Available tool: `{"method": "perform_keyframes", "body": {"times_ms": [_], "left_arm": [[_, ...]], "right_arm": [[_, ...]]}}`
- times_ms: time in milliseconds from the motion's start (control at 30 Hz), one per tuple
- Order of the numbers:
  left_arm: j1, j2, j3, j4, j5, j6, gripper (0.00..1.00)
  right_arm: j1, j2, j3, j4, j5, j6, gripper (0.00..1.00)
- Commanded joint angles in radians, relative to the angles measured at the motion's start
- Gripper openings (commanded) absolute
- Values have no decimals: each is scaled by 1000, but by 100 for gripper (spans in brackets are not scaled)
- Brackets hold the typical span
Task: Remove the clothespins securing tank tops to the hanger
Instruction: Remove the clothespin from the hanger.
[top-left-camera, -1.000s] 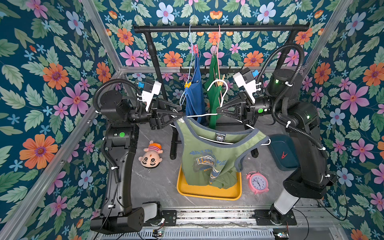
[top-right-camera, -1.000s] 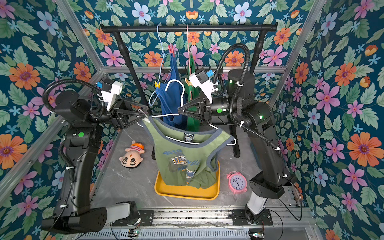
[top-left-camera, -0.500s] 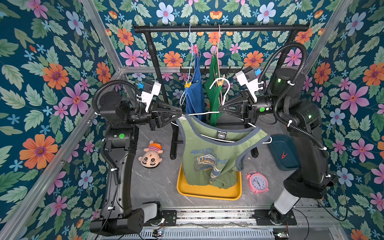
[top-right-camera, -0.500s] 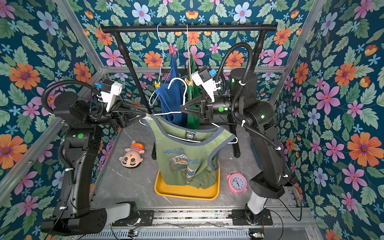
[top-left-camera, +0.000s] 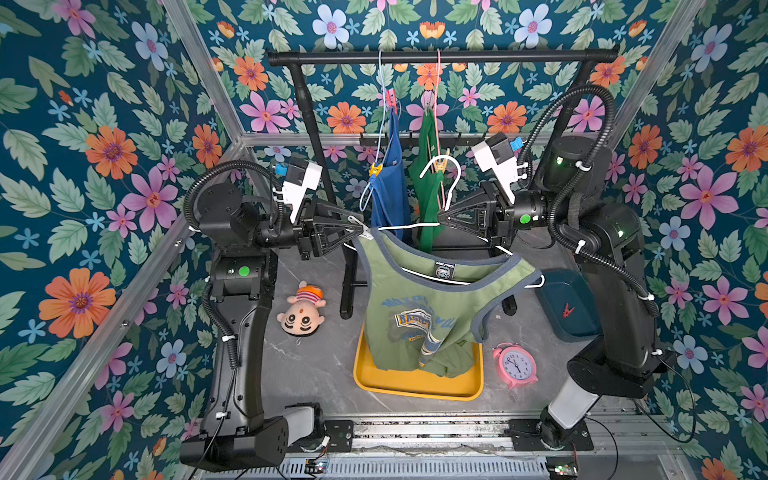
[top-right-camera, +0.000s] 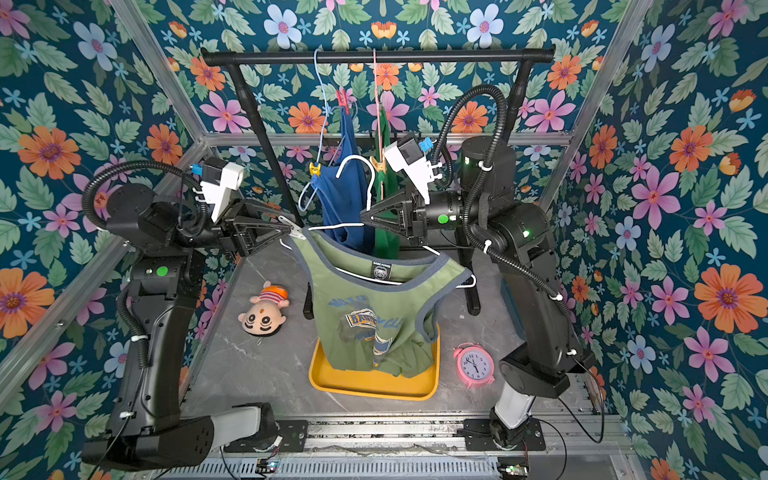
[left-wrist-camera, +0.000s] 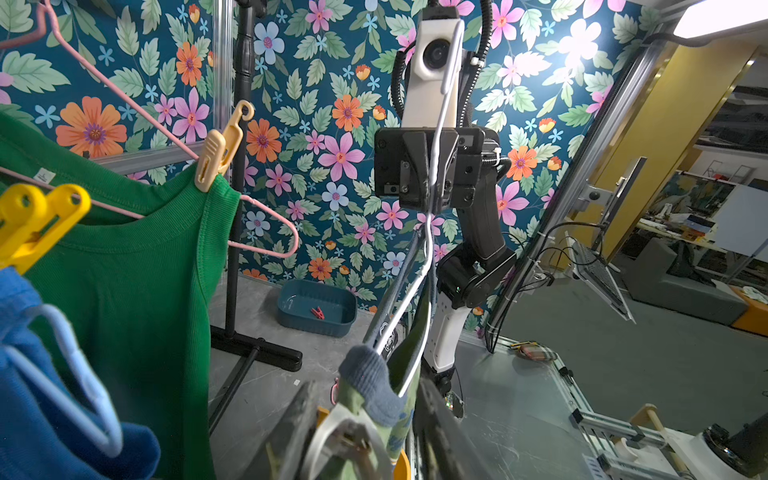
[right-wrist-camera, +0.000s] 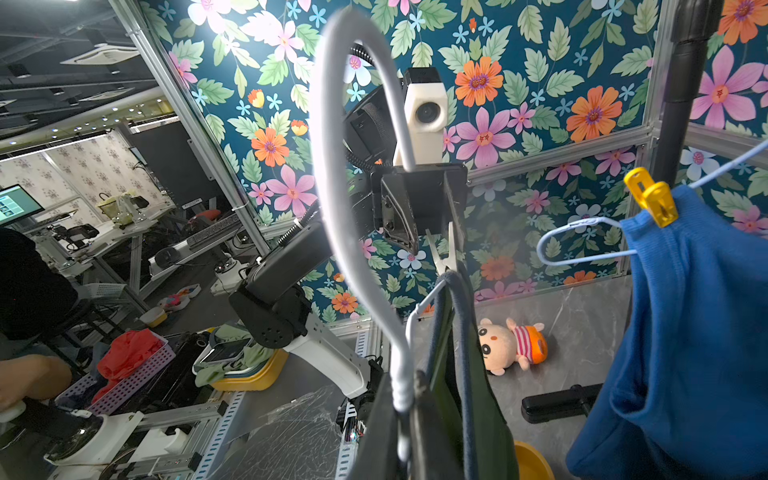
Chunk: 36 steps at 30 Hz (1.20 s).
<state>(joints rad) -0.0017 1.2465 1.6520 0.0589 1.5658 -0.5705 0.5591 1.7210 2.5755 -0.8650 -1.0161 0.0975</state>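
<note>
The olive tank top (top-left-camera: 419, 316) hangs on a white hanger (top-left-camera: 446, 174) above the tray. My right gripper (top-left-camera: 440, 218) is shut on that hanger's neck (right-wrist-camera: 401, 399). My left gripper (top-left-camera: 365, 230) is at the top's left shoulder, closing on a white clothespin (left-wrist-camera: 345, 440) that sits on the grey-trimmed strap (left-wrist-camera: 370, 374). On the rack behind hang the blue tank top (top-left-camera: 390, 195), with a yellow clothespin (top-left-camera: 376, 169) and a red clothespin (top-left-camera: 390, 99), and the green tank top (left-wrist-camera: 124, 266) with a tan clothespin (left-wrist-camera: 218, 153).
A black rack (top-left-camera: 440, 56) spans the back, its posts standing between the arms. A yellow tray (top-left-camera: 415, 386) lies under the olive top. A pink alarm clock (top-left-camera: 515, 365), a plush doll (top-left-camera: 301, 316) and a blue bin (top-left-camera: 582, 328) holding a red clothespin (top-left-camera: 568, 309) are on the table.
The right gripper has kept the white hanger and olive top at the same height. The left gripper has stayed at the left shoulder, on the white clothespin.
</note>
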Motion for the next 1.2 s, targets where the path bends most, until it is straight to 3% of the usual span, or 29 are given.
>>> {"method": "perform_keyframes", "body": {"times_ms": [0,267,533,867,1167], "left_arm": [[2,2,0,40,104,-6,33],[3,8,0,51,102,-12,21],[2,13,18,53,78,-16,0],[3,16,31,67,59,-40,0],[20,25,71,314,61,-246,0]], "right_arm": [[1,-11,2,24,-10,-10,0],[-10,-17,1,17,-12,-10,0],[-14,-5,3,14,-24,-10,0],[-18,27,26,12,-39,2,0],[-23,20,-38,-37,-25,-34,0]]}}
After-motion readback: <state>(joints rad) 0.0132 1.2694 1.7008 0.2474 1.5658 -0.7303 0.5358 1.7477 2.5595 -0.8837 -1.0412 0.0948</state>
